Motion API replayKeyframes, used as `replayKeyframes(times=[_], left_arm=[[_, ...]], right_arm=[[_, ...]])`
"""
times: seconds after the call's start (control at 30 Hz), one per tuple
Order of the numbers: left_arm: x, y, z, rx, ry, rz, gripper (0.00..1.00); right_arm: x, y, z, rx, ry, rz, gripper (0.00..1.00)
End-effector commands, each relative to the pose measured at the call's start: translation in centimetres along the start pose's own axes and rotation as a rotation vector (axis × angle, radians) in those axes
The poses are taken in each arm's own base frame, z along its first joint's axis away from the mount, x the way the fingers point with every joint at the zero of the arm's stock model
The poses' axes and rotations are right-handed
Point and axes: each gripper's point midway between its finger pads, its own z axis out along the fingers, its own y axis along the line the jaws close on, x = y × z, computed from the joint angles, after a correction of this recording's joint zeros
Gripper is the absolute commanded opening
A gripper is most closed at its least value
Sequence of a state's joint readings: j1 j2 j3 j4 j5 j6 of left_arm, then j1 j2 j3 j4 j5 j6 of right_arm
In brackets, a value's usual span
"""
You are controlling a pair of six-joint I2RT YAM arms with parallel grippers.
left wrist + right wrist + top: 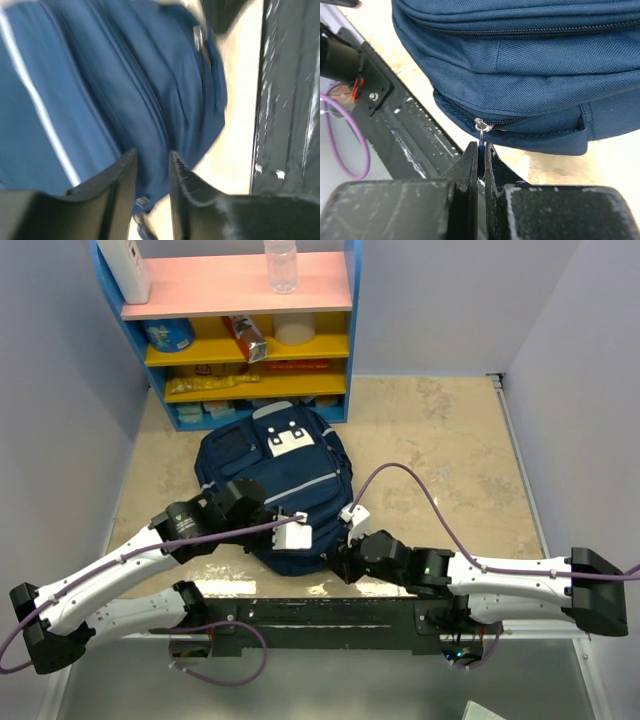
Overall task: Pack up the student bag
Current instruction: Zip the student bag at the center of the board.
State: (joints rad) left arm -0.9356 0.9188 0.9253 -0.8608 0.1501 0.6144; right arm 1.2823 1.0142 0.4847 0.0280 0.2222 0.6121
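Student bag point(232, 472) lies flat on the beige table point(440, 460), front side up, between your arm bases and the blue shelf unit point(220, 285). By my reading you are early in the job. Every zip I can see across the front looks shut, nothing is being carried toward the bag, and the goods on the shelf sit well apart from it. Opening a compartment seems to be the step in hand, with all the loading left to do.

Your right gripper point(481, 150) is pinched tight on the small metal zip pull point(481, 131) at the bag's near edge. Your left gripper point(150, 157) hangs over the bag with its fingers a narrow gap apart and a zip pull with a blue cord visible between them, though that view is blurred.

It is navy woven fabric with thin pale stripes, a white patch point(287, 441) near its top, soft and creased.
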Motion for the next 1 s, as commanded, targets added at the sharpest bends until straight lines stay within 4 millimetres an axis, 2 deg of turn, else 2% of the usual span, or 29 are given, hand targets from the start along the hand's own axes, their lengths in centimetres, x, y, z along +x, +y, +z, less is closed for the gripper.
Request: replayKeyframes(times=[0.0, 0.03, 0.13, 0.27, 0.47, 0.53, 0.7, 0.8, 0.87, 0.9, 0.93, 0.97], left_arm=[[-4.3, -1.5, -0.8, 0.133, -0.181, 0.021, 0.47], [-4.3, -2.0, -0.4, 0.158, -0.19, 0.036, 0.58], [-3.6, -3.3, 1.1, 0.228, -0.18, 0.024, 0.64], [-2.4, -4.3, 3.5, 0.249, -0.177, 0.031, 0.65], [-1.8, -5.3, 5.1, 0.268, -0.149, 0.061, 0.65], [-1.4, -5.2, 5.7, 0.253, -0.129, 0.072, 0.64], [-1.4, -3.3, 6.7, 0.152, -0.117, 0.073, 0.62], [-1.0, -2.9, 7.2, 0.125, -0.104, 0.075, 0.59], [-0.6, -3.2, 7.5, 0.131, -0.097, 0.068, 0.48], [-0.5, -3.3, 7.6, 0.136, -0.095, 0.07, 0.41], [-0.4, -3.4, 7.7, 0.142, -0.094, 0.073, 0.27], [-0.1, -3.7, 7.7, 0.15, -0.088, 0.074, 0.18]], right_arm=[[-1.0, 3.3, 0.1, -0.141, -0.029, 0.082, 0.0], [-1.0, 3.3, 0.2, -0.142, -0.028, 0.082, 0.0], [-0.9, 3.5, 0.2, -0.153, -0.025, 0.089, 0.0], [-1.2, 3.8, -0.2, -0.178, -0.045, 0.104, 0.0], [-1.5, 3.9, -0.5, -0.184, -0.055, 0.109, 0.0], [-1.6, 4.0, -0.4, -0.19, -0.062, 0.111, 0.0], [-1.4, 5.1, -0.3, -0.243, -0.04, 0.102, 0.0], [-1.4, 5.5, -0.4, -0.26, -0.039, 0.102, 0.0], [-1.6, 5.5, -0.5, -0.262, -0.044, 0.101, 0.0], [-1.7, 5.5, -0.5, -0.262, -0.05, 0.101, 0.0], [-1.9, 5.5, -0.6, -0.259, -0.056, 0.102, 0.0], [-1.8, 5.4, -0.6, -0.254, -0.052, 0.099, 0.0]])
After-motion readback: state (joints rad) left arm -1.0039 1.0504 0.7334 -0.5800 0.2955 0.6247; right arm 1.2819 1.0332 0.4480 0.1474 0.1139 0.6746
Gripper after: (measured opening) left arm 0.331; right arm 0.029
